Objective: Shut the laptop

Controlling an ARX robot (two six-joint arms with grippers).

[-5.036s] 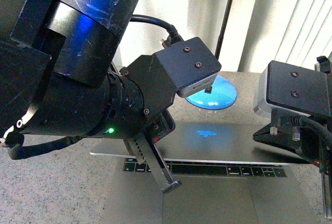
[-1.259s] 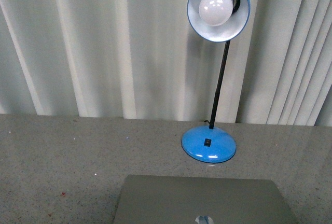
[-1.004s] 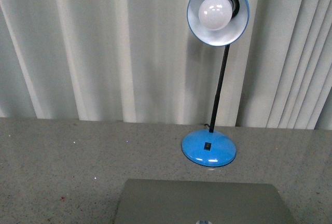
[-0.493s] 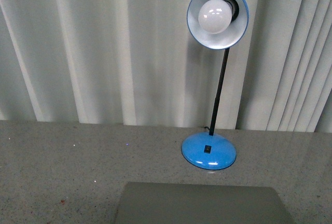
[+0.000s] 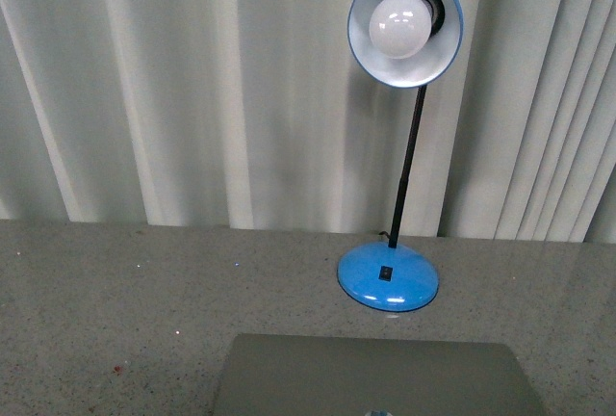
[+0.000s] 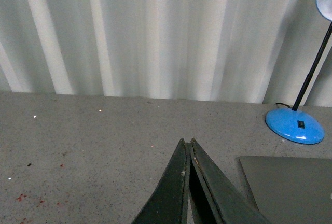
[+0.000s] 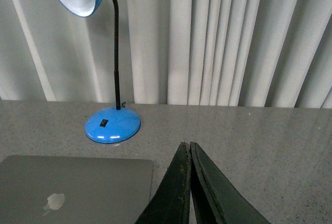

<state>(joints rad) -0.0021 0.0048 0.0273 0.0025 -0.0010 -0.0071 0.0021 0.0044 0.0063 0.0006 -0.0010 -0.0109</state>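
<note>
Both grippers off the work: left gripper (image 6: 188,143) and right gripper (image 7: 187,146) each with fingers pressed together, holding nothing, above the speckled table (image 5: 115,291). Laptop (image 5: 371,377) lies flat, lid down, logo up, near the front edge, just before the blue lamp (image 5: 388,276).
</note>
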